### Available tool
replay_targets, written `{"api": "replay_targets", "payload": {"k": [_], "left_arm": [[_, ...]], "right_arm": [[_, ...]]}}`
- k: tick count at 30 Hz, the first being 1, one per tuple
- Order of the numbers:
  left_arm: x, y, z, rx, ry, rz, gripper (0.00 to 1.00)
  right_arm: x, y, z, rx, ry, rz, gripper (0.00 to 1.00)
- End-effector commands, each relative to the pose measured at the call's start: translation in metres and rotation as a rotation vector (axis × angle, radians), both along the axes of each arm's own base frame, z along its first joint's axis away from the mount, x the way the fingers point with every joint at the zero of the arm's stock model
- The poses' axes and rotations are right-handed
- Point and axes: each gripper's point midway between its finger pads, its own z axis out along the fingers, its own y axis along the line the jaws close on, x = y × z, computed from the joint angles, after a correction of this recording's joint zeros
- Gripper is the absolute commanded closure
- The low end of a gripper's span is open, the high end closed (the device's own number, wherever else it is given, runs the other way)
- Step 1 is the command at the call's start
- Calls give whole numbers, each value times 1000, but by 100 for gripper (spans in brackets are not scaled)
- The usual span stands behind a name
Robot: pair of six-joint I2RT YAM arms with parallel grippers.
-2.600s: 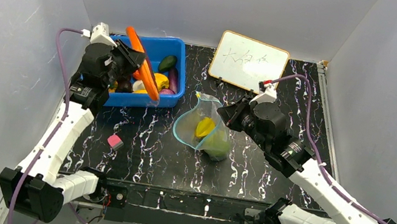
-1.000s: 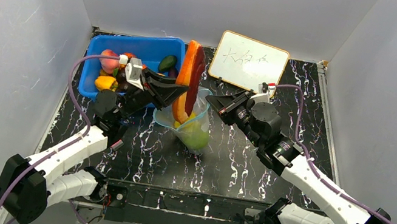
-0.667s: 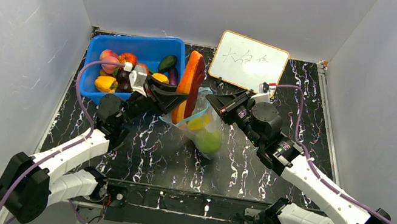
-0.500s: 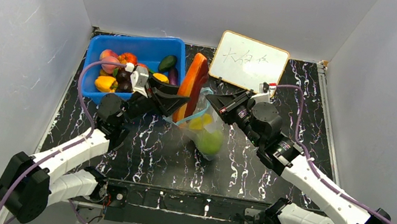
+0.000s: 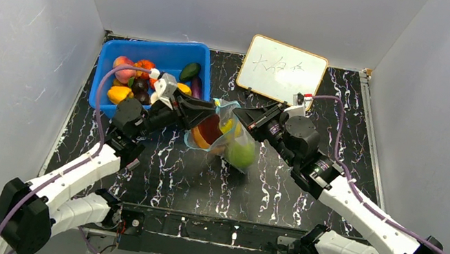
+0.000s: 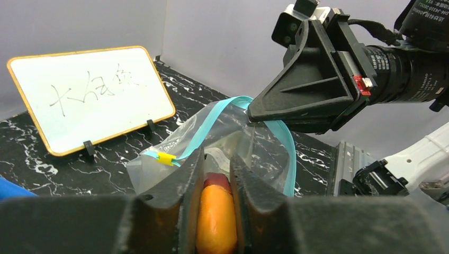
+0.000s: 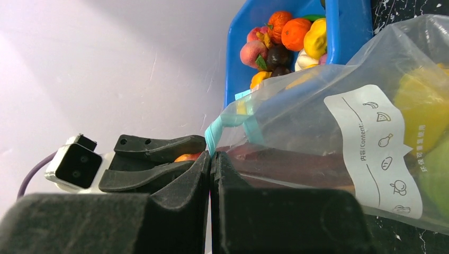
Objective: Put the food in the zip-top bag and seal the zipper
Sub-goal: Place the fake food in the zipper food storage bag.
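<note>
Left tool [image 6: 216, 165] pinched the long orange-and-dark-red plastic slice [image 6: 214, 227], its far end inside the clear crinkly zip-top bag [image 7: 317, 121]. Right tool [image 7: 210, 159], pressed together on the blue-teal zipper strip [image 7: 225, 126], held the mouth up. Loading step, I'd say; next comes letting go, then more from the blue plastic bin [image 5: 158, 54].

The jaws clamp the orange slice [image 6: 214, 221] at the zip-top bag [image 6: 262, 152].
</note>
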Motion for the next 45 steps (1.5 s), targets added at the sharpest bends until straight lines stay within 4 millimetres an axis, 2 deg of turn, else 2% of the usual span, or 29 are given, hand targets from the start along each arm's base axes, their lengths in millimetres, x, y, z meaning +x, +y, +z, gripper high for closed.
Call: {"api": "replay_targets", "payload": {"k": [1, 4, 9, 12, 15, 16, 20, 28, 33, 38, 42, 45], "left_arm": [[-6, 1, 30, 22, -59, -14, 89], [-7, 4, 41, 20, -44, 2, 100], [-12, 4, 61, -16, 7, -10, 100], [-7, 5, 64, -31, 81, 10, 100], [-3, 5, 61, 0, 152, 31, 100], [0, 6, 52, 31, 203, 47, 100], [8, 10, 40, 66, 303, 100, 100], [15, 1, 9, 57, 453, 92, 100], [20, -6, -3, 20, 509, 81, 88], [22, -8, 7, 10, 493, 69, 59], [17, 1, 16, 63, 434, 96, 39], [15, 15, 12, 162, 393, 154, 36]], "right_arm": [[0, -3, 38, 73, -102, -11, 100], [1, -3, 36, 61, -100, -12, 100], [3, 5, 31, -15, -122, 20, 100], [2, 12, 31, -45, -143, 60, 100], [1, 15, 33, -58, -156, 83, 100], [1, 15, 33, -60, -156, 84, 100], [2, 14, 33, -59, -160, 77, 100], [2, 18, 35, -53, -166, 91, 100], [3, 20, 30, -54, -155, 94, 100], [5, 21, 24, -69, -143, 87, 100], [11, 14, 21, -106, -146, 50, 100], [12, 11, 21, -133, -154, 38, 100]]}}
